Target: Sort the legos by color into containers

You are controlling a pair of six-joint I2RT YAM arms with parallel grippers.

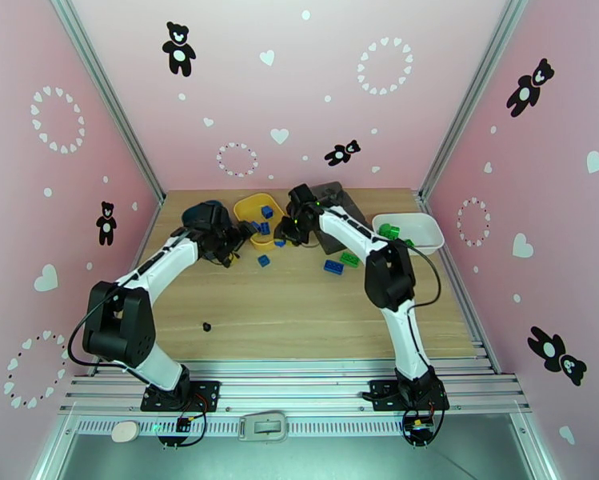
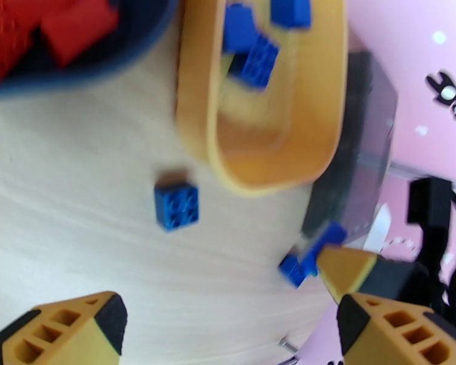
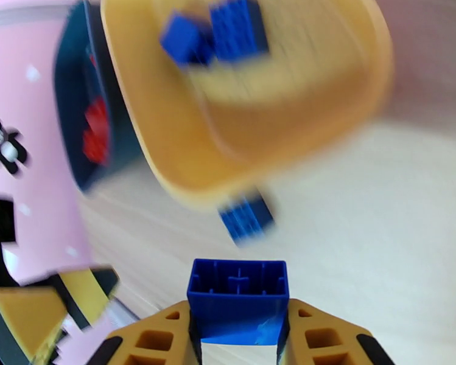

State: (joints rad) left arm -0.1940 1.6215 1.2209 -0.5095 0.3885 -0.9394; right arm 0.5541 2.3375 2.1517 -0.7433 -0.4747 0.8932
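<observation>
- Closest to the right wrist lens, one blue brick is pinched between the two fingers of the right gripper, its hollow underside turned toward the camera.
- Just past it, one loose blue brick lies on the wooden surface, just beside the rim of the yellow tray.
- At least three more blue bricks sit inside that tray. They are blurred, so I cannot rule out others.
- Over bare wood near the yellow tray, the left gripper hangs with its two fingers spread wide and nothing between them.
- Beside the yellow tray, one dark teal tray holds red bricks. Blur and the frame edge keep me from counting them.
- Seen from above, one white tray stands at the right, well apart from the other two trays, with at least two green bricks inside.
- Between the white and yellow trays, one stray green brick and one stray blue brick lie just beside each other.
- One dark grey tray sits behind the right arm.
- One small black bit lies alone nearer the arm bases.
</observation>
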